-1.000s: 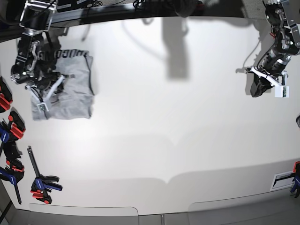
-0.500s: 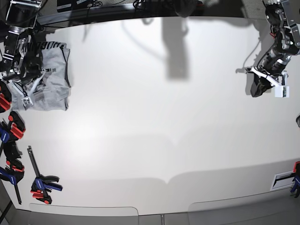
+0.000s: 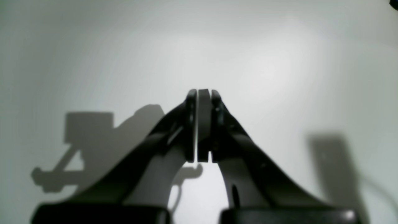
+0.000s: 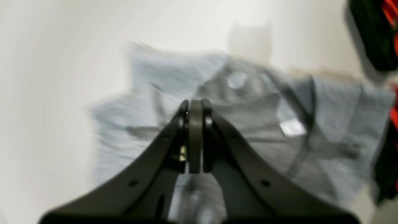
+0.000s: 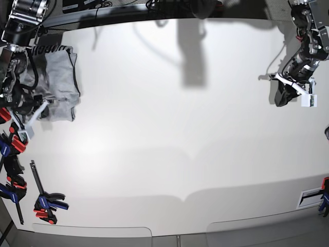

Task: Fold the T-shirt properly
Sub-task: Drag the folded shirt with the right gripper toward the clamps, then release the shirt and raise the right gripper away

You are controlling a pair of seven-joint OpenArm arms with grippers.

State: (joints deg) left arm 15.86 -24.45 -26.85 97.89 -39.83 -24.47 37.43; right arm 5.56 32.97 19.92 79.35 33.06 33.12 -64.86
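Observation:
The grey T-shirt (image 5: 56, 77) lies folded into a small bundle at the far left corner of the white table, with black lettering (image 5: 49, 50) showing on its far edge. In the right wrist view the T-shirt (image 4: 248, 124) is blurred and a little rumpled. My right gripper (image 5: 25, 128) is at the shirt's near left corner. In its own view this gripper (image 4: 196, 109) has its jaws shut and hovers over the cloth, holding nothing that I can see. My left gripper (image 5: 280, 100) is far off at the right side. In the left wrist view it (image 3: 203, 93) is shut and empty over bare table.
Several red, blue and black clamps (image 5: 46, 200) lie along the table's left edge, some right by the shirt (image 5: 13, 139). Two clamps show at the right edge of the right wrist view (image 4: 382, 31). A small white frame (image 5: 313, 198) sits at the near right.
The shirt was dragged left toward the table corner one second ago and has since stayed put. My right gripper has moved toward the near left corner of the shirt. The left arm has not moved.

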